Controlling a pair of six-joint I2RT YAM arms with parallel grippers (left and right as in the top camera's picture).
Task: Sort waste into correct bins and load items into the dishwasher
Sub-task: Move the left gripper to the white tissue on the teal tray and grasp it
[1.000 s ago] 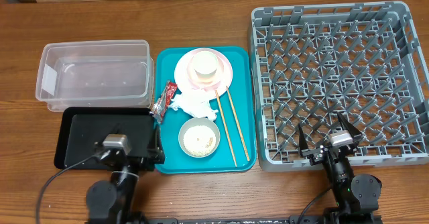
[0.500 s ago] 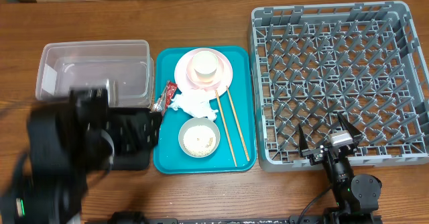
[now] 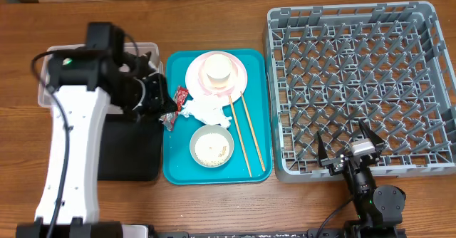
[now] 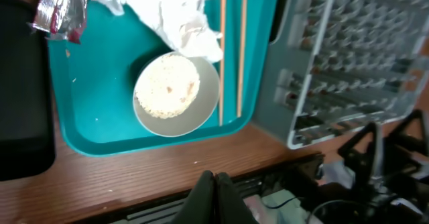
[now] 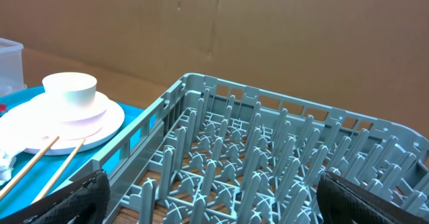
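Left tool (image 4: 214, 186): fingers pressed together, nothing between them. In the overhead view it hangs just off the left edge of the teal serving tray (image 3: 174, 174), with its arm lying across the two bins on that side.

Right tool (image 3: 342, 137): fingers spread wide and holding nothing. It sits well to the right of the tray, at the near edge of the grey dish rack (image 3: 271, 88). The rack stands directly against the tray's right side, and no dishes are loaded in it.

Bins: the clear tub (image 3: 149, 51) stands left of the tray at its far end, and the black tray (image 3: 135, 152) lies left of it at the near end. The arm partly covers both.

Contents of the teal tray:
- The pink plate (image 3: 196, 78) lies at the far end, with the white cup (image 3: 217, 68) standing on it.
- The red snack wrapper (image 3: 174, 108) lies on the left rim, about midway along.
- The crumpled napkin (image 3: 206, 110) sits mid-tray, just beside the wrapper and touching the plate's near edge.
- A white bowl (image 3: 229, 149) sits at the near end — it holds the rice (image 3: 211, 147).
- Two chopsticks (image 3: 246, 131) lie lengthwise along the right half, from the plate towards the near rim.

The tray, bins and rack all rest on the wooden worktop (image 3: 214, 10).
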